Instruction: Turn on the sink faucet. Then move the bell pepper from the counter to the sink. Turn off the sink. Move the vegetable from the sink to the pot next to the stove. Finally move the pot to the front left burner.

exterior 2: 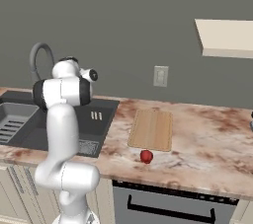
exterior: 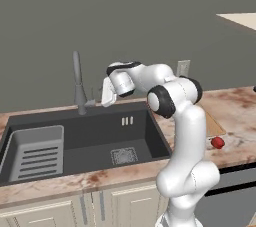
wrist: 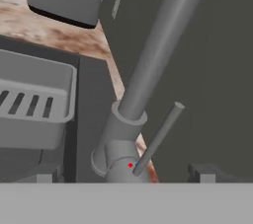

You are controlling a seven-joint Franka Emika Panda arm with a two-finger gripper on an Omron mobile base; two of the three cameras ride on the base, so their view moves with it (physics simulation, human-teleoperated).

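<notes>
Sink faucet (exterior 2: 38, 60): in the right base view its lower stem and base are hidden behind the arm. Sink (exterior 2: 101, 114): left part cut off by that view's edge. In the hand view, the faucet's top runs past the upper edge.

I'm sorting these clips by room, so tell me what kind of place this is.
A home-style kitchen, rendered rather than real. A dark sink with a tall faucet is set into a marble-patterned counter, a cutting board lies on it, and cream cabinets sit below.
</notes>
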